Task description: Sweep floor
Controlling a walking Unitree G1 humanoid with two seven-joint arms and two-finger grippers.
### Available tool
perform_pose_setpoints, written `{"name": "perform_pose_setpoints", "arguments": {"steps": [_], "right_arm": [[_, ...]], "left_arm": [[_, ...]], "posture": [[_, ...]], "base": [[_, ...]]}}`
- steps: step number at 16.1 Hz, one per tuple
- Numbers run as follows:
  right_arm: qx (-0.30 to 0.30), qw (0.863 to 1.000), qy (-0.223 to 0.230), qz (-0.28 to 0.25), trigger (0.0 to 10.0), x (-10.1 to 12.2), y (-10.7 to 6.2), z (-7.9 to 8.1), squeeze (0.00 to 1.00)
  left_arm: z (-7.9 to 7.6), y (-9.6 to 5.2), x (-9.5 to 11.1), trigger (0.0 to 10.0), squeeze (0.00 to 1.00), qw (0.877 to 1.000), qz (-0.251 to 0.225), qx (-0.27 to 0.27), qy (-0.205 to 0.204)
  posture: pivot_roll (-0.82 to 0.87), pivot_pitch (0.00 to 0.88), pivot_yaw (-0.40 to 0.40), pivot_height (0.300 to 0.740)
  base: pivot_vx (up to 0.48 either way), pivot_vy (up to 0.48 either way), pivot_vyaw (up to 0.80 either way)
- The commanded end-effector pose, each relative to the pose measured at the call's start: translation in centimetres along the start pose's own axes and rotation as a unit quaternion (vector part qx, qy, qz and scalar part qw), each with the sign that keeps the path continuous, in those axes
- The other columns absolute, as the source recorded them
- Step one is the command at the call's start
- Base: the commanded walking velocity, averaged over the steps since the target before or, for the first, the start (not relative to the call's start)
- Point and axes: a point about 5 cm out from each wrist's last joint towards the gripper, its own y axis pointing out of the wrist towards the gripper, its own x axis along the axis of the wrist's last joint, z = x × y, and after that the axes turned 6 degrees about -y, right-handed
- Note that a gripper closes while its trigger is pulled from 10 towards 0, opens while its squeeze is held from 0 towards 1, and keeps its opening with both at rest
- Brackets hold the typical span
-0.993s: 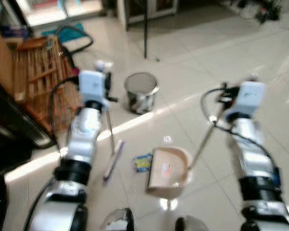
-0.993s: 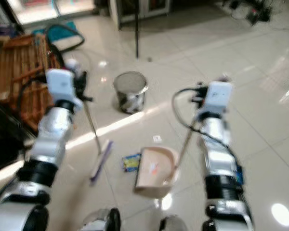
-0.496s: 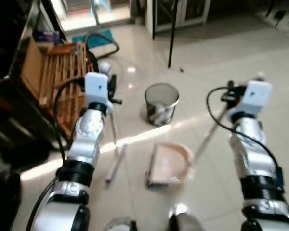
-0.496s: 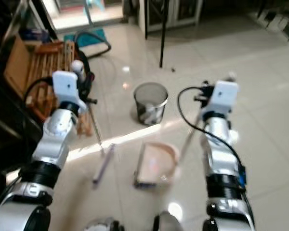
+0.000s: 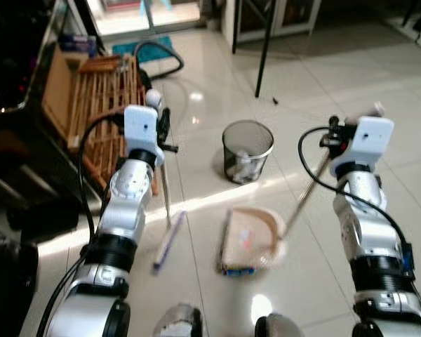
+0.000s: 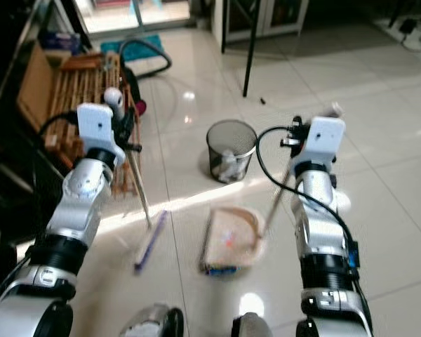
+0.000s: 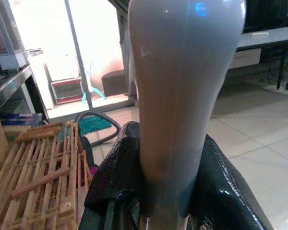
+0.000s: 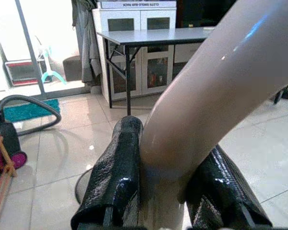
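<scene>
The sweeping is not done yet. A little trash, with a blue bit, sits at the open edge of the wide beige plastic dustpan [image 5: 249, 240] in the lower middle of the frame. It has not yet been tipped into the round black wire bin [image 5: 247, 150] above it.

The left arm, on the left, is raised, and the left gripper [image 7: 158, 201] squeezes the pale grey handle of the long broom [image 5: 168, 235], whose purple head rests on the shiny tile floor [image 5: 196, 112]. The right gripper [image 8: 158, 191] squeezes the dustpan's long handle.

Tiled floor [image 5: 351, 84] — dustpan [image 5: 249, 239], bin [image 5: 247, 150]
</scene>
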Motion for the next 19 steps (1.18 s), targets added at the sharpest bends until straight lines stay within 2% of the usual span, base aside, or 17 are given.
{"name": "perform_pose_setpoints", "arguments": {"steps": [1,9,13,15,16,18,19], "right_arm": [[-0.009,1.0,-0.001,-0.018,10.0,0.8,0.2,-0.5,0.0],[-0.012,1.0,-0.013,-0.014,10.0,0.5,0.1,-0.8,0.0],[-0.018,0.999,-0.035,-0.009,10.0,0.1,0.5,-1.6,0.0],[-0.015,0.998,-0.057,-0.012,10.0,0.0,0.7,-1.8,0.0],[-0.002,0.996,-0.093,-0.017,10.0,-0.2,1.2,-1.9,0.0],[0.004,0.993,-0.115,-0.021,10.0,-0.5,1.2,-2.0,0.0],[0.006,0.992,-0.123,-0.031,10.0,-0.5,1.2,-2.1,0.0]], "left_arm": [[0.2,0.1,0.6,10.0,0.0,1.0,-0.013,0.0,0.004],[0.2,-0.1,0.3,10.0,0.0,1.0,-0.006,-0.002,0.001],[1.0,0.2,0.0,10.0,0.0,1.0,0.007,0.026,0.001],[1.6,0.2,-0.3,10.0,0.0,0.999,0.009,0.047,0.014],[2.4,0.4,-0.7,10.0,0.0,0.997,0.019,0.074,0.022],[2.9,0.4,-0.8,10.0,0.0,0.996,0.015,0.086,0.026],[3.2,0.4,-0.7,10.0,0.0,0.995,-0.001,0.092,0.03]], "posture": [[0.01,0.129,0.059,0.74],[0.01,0.146,0.054,0.74],[0.02,0.169,0.038,0.74],[0.03,0.198,0.037,0.74],[0.03,0.223,0.042,0.74],[0.04,0.25,0.049,0.74],[0.05,0.264,0.052,0.74]], "base": [[0.0,0.0,0.0],[0.0,0.0,0.0],[0.0,0.0,0.0],[0.0,0.0,0.0],[0.0,0.0,0.0],[0.0,0.0,0.0],[0.0,0.0,0.0]]}}
